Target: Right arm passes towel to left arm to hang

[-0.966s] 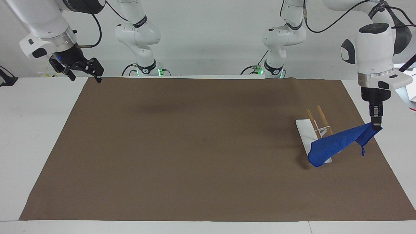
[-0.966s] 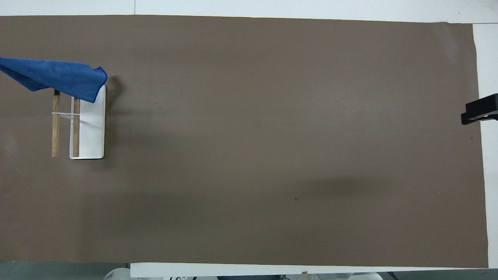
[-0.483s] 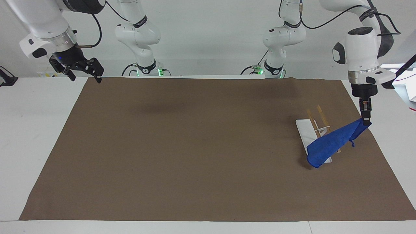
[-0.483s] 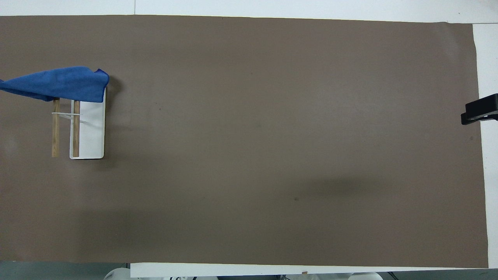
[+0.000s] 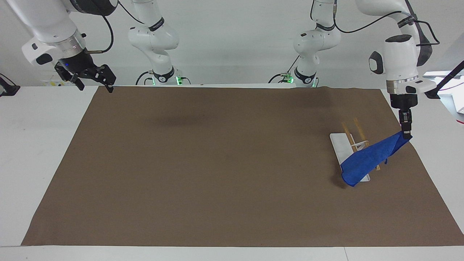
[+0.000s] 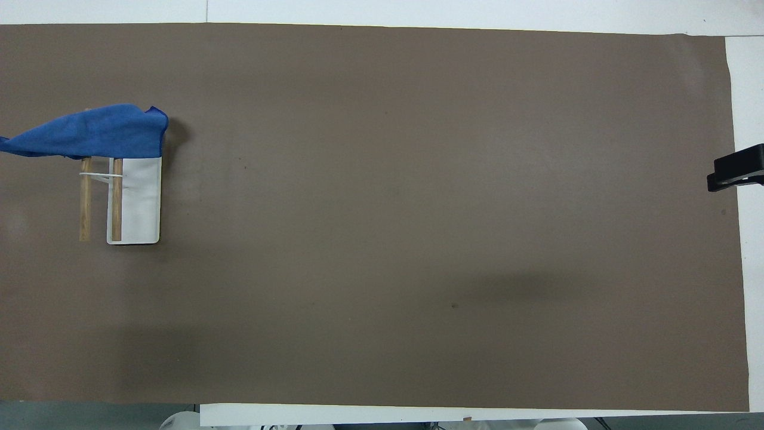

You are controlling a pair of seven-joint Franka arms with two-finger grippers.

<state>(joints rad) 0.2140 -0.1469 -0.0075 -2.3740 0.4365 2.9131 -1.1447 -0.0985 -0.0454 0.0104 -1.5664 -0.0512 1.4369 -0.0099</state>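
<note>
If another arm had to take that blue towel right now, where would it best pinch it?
Probably the free folded end of the towel hanging beside the rack, coming from above. That end droops clear of the wooden rails, while the other corner is already pinched in the left tool. The right tool waits over its own table end.

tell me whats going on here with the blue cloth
The left hand is shut on one corner of the blue towel, which is draped across the two wooden bars of a small white rack at the left arm's end of the table. The right hand waits, open, over the table's other end, holding nothing.
</note>
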